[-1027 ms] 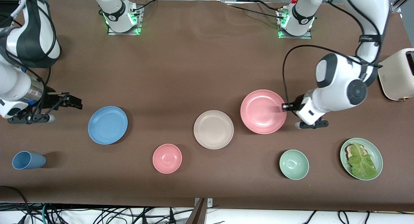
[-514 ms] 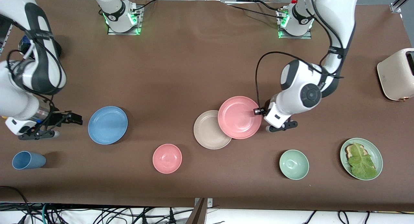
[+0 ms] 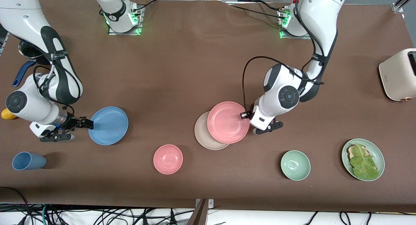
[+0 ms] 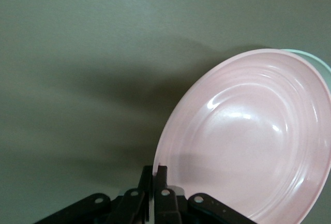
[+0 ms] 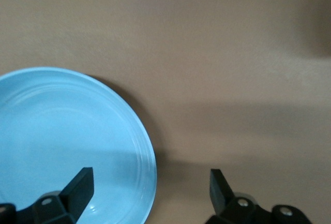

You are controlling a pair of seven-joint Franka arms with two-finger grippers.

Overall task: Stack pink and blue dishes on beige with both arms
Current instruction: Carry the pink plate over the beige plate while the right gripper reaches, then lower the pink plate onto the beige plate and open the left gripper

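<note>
Over the beige plate (image 3: 204,137), my left gripper (image 3: 243,115) carries the pink plate (image 3: 228,122), fingers clamped on its rim. My right gripper (image 3: 87,123) has fingers apart at the blue plate (image 3: 109,125) on the worktop (image 3: 195,66), seemingly straddling its rim.

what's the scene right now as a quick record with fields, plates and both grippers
pink plate: held by its rim, partly over the beige plate, not yet centred on it
beige plate: on the table, mostly covered by the pink plate
blue plate: flat on the table toward the right arm's end
left gripper: shut on the pink plate's rim
right gripper: open, at the blue plate's rim, not gripping it
stack progress: none placed yet
</note>
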